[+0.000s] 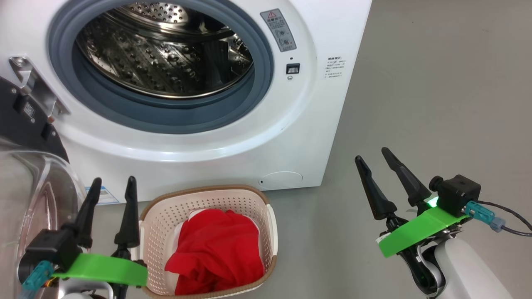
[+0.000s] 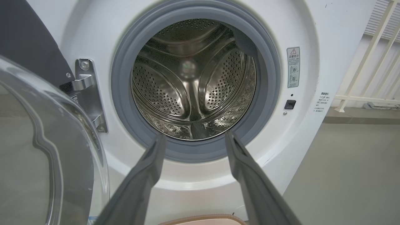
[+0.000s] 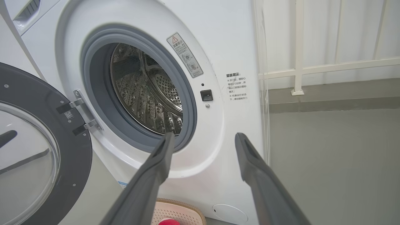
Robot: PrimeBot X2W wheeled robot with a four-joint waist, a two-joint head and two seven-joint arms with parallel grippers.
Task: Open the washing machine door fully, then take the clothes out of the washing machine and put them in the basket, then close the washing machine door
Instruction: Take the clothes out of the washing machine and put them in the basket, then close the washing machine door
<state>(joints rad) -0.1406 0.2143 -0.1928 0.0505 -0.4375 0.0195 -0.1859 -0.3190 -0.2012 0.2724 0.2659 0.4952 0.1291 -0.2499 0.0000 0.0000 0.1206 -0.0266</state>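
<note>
Red fabric, the clothes (image 1: 216,249), lies bunched inside the basket (image 1: 208,192) and covers most of its interior. A strip of white shows at the upper edge of the pile. The basket has cream perforated walls and a brown rim. It stands on the grey floor (image 1: 415,104), close against the lower front panel of the washing machine (image 1: 232,153).

The drum (image 1: 166,54) is exposed behind the grey rubber ring (image 1: 166,120). In the left wrist view its perforated steel walls and moulded ribs are visible right through to the back wall.

The washing machine door (image 1: 29,120) is swung open to the robot's left and hangs on its metal hinge (image 1: 35,87). The clear glass bowl (image 1: 37,199) bulges outward, away from the machine front.

The left gripper (image 1: 115,179) is positioned to the left of the basket, just beside the glass bowl. Its two dark fingers are spread wide with nothing between them and point toward the lower edge of the drum opening. Whether a finger touches the glass cannot be determined.

The right gripper (image 1: 371,153) is positioned over bare floor, well to the right of the basket and off the machine's right front corner. Its fingers are also spread wide and hold nothing.
</note>
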